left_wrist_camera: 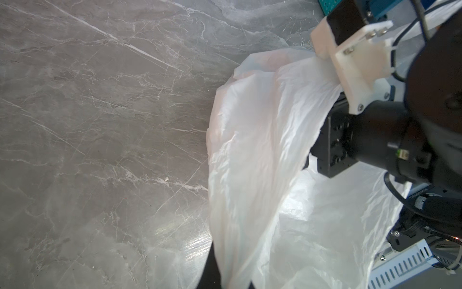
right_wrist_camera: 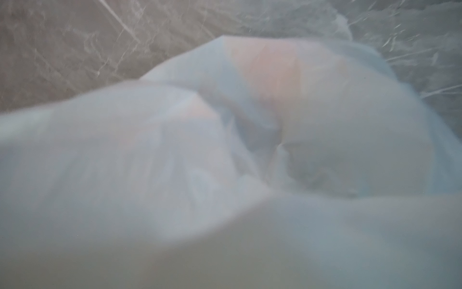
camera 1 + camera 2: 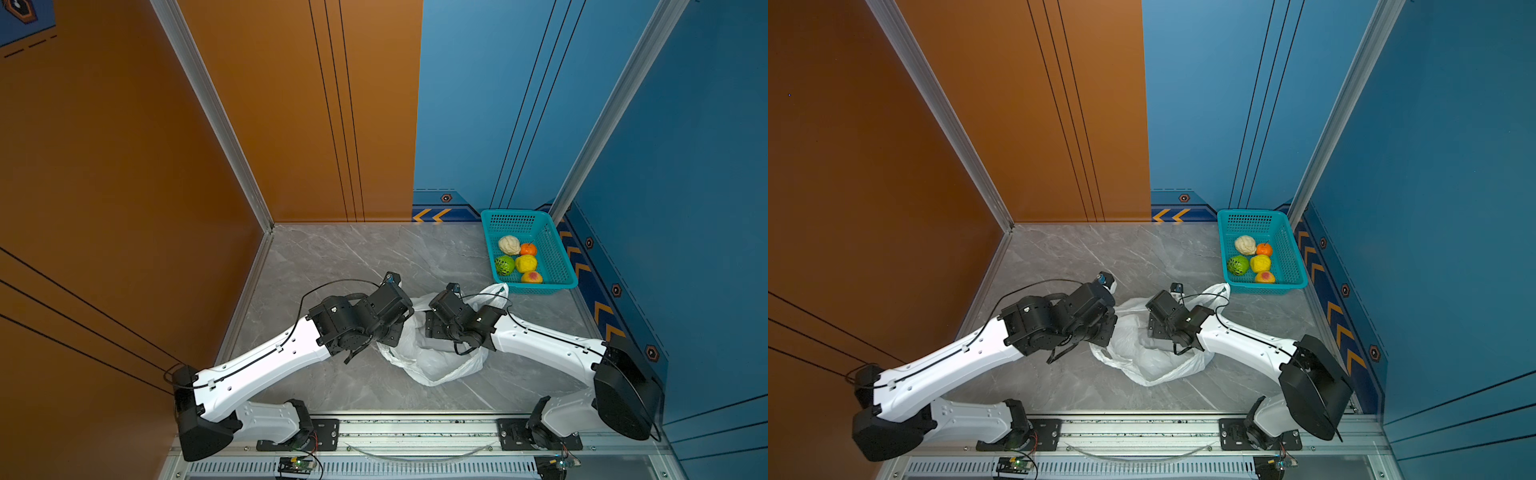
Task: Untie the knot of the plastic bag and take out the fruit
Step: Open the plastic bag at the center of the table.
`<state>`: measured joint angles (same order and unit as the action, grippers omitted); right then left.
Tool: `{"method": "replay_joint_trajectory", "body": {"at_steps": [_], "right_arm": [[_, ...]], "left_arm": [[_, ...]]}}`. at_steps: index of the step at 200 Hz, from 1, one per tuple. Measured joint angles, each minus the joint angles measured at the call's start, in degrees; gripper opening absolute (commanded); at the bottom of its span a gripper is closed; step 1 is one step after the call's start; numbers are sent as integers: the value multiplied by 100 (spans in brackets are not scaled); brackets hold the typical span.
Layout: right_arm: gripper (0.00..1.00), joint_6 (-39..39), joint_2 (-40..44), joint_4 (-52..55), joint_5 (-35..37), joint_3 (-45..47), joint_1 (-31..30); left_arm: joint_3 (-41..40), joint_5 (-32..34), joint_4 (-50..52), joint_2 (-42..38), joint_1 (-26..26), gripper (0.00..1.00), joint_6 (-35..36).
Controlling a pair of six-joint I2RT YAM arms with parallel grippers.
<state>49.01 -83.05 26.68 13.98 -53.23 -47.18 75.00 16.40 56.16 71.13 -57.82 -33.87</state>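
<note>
Between left jaws and right jaws lies the plastic bag [image 3: 432,365].

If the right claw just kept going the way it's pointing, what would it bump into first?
The white bag. The right gripper points down into it, and its wrist camera sees mostly blurred plastic close ahead. A faint pinkish patch shows through; what that is I cannot tell.

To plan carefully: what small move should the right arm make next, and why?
Probably ease the right arm further into the plastic bag: its wrist view shows a blurred pinkish round shape behind plastic, perhaps a last fruit; five fruits already lie in the basket.
</note>
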Motion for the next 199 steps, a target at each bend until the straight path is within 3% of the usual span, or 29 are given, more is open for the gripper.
{"method": "replay_joint_trajectory", "body": {"at_steps": [31, 83, 130, 199], "right_arm": [[90, 81, 164, 90, 914, 48, 168], [92, -79, 1257, 651, 1932, 72, 855], [98, -227, 1552, 1010, 1388, 22, 879], [99, 61, 1552, 1303, 31, -136, -63]], "left_arm": [[-181, -103, -17, -166, -55, 0, -4], [-481, -168, -52, -181, -151, 0, -4], [-358, -164, -103, -50, -214, 0, 0], [-92, -168, -164, 131, -280, 0, 20]]}}
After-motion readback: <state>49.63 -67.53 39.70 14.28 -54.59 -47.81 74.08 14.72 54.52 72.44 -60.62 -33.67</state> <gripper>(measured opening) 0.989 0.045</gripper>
